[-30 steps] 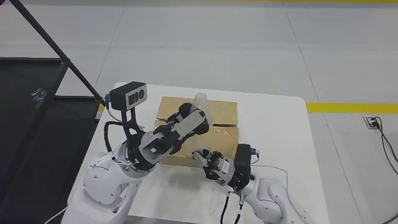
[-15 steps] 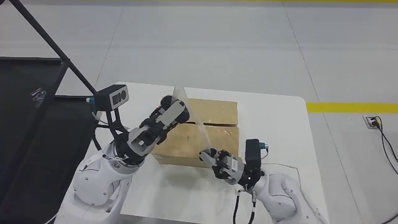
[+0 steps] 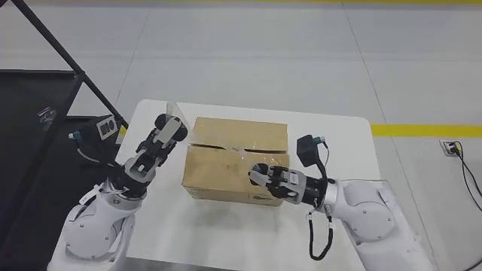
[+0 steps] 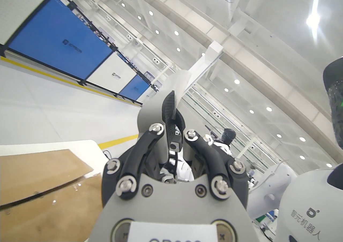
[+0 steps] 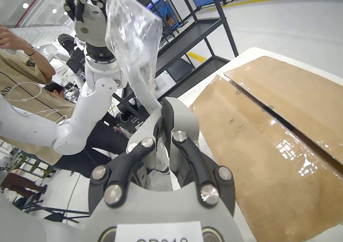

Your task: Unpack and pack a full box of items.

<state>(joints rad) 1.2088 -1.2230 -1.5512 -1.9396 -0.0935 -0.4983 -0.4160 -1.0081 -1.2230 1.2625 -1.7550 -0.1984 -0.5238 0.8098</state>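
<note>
Far left: a black metal shelf rack (image 3: 45,150) is noted beside the white rounded table (image 3: 339,147)

Over the table's far left corner the left gripper (image 3: 171,119) is held raised and tilted upward, near the box's left end but apart from it. Its jaws are pressed together on one end of a clear crinkled plastic film strip (image 4: 182,79), a short tip of which is seen poking out past the fingertips.

In the right wrist view the film (image 5: 131,29) is seen hanging in the air, stretched from that gripper across to the other one.

Table's middle: the brown cardboard box (image 3: 226,167) is set flat, both top flaps folded down, with a narrow dark seam left between them. Glossy patches are noted on the cardboard along the seam.

At the box's near edge, toward its right end, the right gripper (image 3: 260,175) is positioned. Whether the cardboard is touched cannot be told. Its jaws are closed tight on the film's other end, the plastic being pinched between the ribbed pads (image 5: 166,109)
</note>
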